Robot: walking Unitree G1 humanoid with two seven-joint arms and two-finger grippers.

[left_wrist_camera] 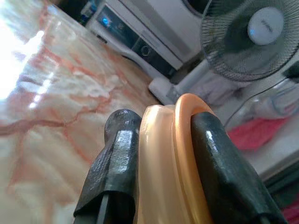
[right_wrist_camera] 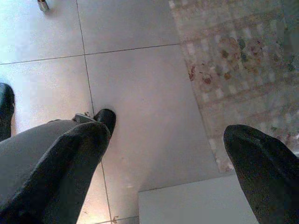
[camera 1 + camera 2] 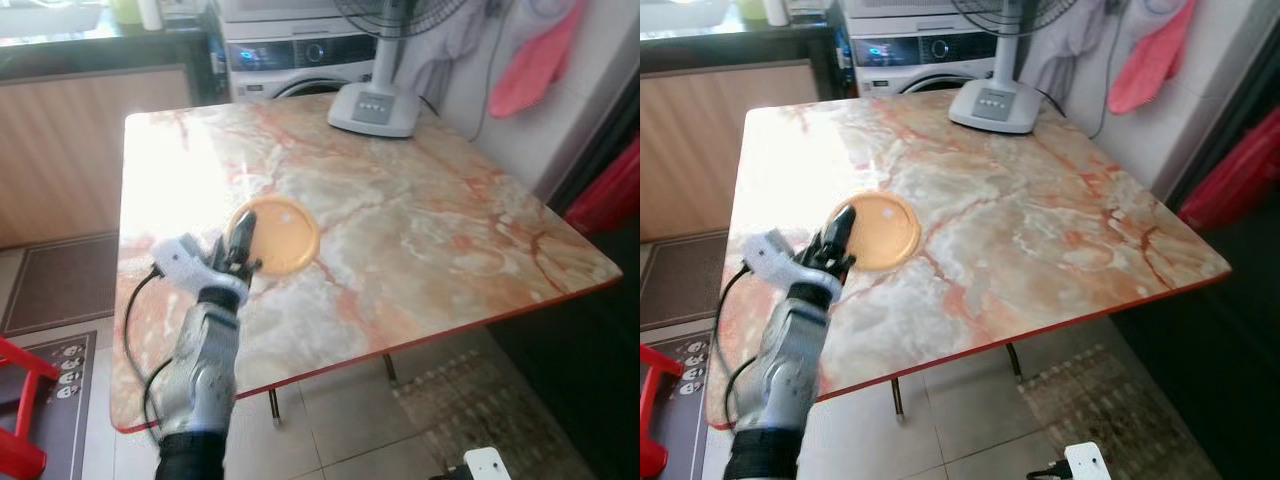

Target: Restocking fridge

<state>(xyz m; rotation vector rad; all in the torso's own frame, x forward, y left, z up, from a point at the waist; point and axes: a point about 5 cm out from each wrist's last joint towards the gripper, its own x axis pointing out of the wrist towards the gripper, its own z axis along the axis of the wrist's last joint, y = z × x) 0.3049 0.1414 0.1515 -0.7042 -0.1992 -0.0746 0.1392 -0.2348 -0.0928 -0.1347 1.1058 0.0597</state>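
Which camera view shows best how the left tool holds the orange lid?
The left wrist view: the orange lid stands edge-on, pinched between both fingers of the left tool. The eye views show its round face above the table.

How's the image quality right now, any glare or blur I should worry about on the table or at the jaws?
Head views: strong glare whitens the marble table's far-left part; the orange lid and left gripper stay readable. Left wrist view: the lid's rim, pinched in the jaws, is very close and soft, while the fan behind is clearer. Right wrist view: right gripper open over evenly lit floor tiles, slightly soft.
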